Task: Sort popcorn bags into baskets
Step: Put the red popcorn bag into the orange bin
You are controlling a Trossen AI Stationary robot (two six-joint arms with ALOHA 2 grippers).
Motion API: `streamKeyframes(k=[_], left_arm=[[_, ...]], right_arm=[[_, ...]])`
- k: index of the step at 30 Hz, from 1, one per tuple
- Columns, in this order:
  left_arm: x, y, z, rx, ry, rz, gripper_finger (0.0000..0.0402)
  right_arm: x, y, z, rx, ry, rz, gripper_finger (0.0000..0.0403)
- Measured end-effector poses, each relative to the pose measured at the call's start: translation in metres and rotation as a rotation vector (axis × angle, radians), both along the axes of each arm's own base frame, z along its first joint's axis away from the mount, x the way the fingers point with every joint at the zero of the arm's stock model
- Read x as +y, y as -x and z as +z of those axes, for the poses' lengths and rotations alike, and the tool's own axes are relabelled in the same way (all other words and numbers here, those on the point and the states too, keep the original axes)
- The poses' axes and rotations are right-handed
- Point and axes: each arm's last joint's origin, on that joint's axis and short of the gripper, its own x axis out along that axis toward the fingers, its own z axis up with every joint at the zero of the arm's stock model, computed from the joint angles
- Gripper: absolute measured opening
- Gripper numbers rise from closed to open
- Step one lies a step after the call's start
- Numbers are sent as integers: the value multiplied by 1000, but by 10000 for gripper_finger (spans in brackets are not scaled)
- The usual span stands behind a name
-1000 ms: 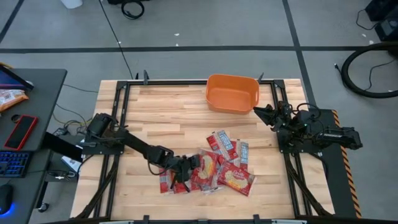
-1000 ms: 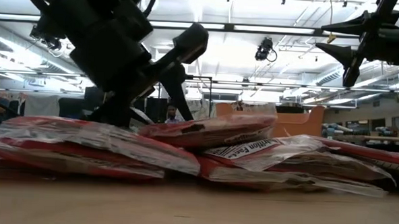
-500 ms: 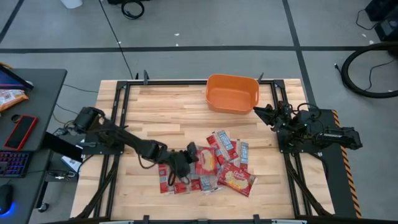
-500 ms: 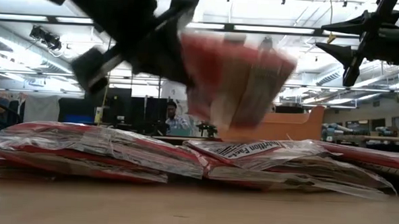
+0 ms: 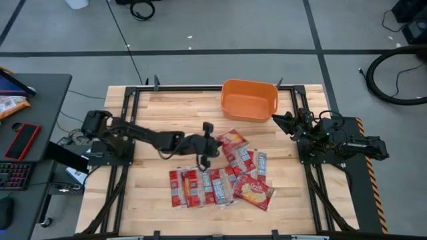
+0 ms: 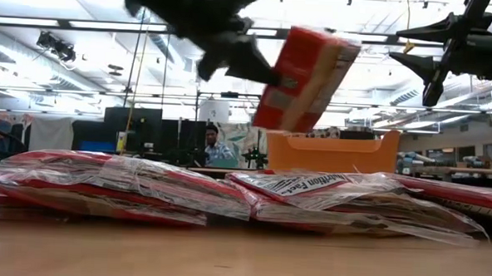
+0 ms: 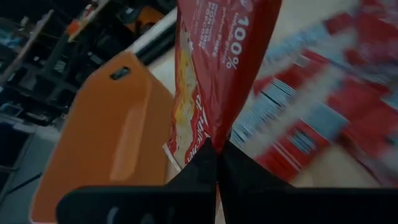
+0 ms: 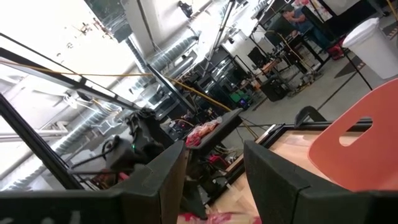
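Observation:
My left gripper point(image 5: 208, 144) is shut on one red popcorn bag point(image 5: 231, 138) and holds it above the table, between the pile and the orange basket point(image 5: 249, 100). The low view shows this bag point(image 6: 307, 78) high above the pile. Several more red popcorn bags point(image 5: 220, 181) lie flat and overlapping on the wood at the near middle point(image 6: 227, 194). My right gripper point(image 5: 277, 119) hovers open at the table's right side, close to the basket's right end, and holds nothing. My left gripper pinches one edge of the bag point(image 7: 214, 134) between its two fingers; the film gathers into creases there. The fingers come about level from the table's left. The bag juts out beyond the fingertips, tilted, lifted clear of the pile and the table.
The basket stands at the far middle edge point(image 6: 328, 152). Bare wood point(image 5: 167, 113) lies at the table's far left. A desk at the left carries a red phone point(image 5: 22, 141) and a snack packet point(image 5: 10, 105). A person point(image 6: 212, 145) sits in the room behind.
My left gripper has shut on a bag on top at the middle of the pile, lifted it clear and carried it up toward the far edge and the basket. The bag has gone from lying flat to tilted in the air. The other bags lie exposed.

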Motion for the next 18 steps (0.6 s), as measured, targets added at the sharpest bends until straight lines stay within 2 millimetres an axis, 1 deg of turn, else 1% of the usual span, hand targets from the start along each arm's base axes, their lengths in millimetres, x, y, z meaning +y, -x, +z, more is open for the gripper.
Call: streamKeyframes(k=[4,6,9,12,18], left_arm=[[19,-25,8,14,0,55,4],[31,-35,10,35,-6,94,4],[46,-49,16,16,-18,155,5],[57,-61,20,9,-24,189,5],[78,-85,15,4,-34,237,5]], right_arm=[[0,0,0,0,0,1,170],[0,0,0,-1,0,0,170],[0,0,0,-3,1,0,170],[0,0,1,-5,1,0,170],[0,0,0,-4,1,-1,170]])
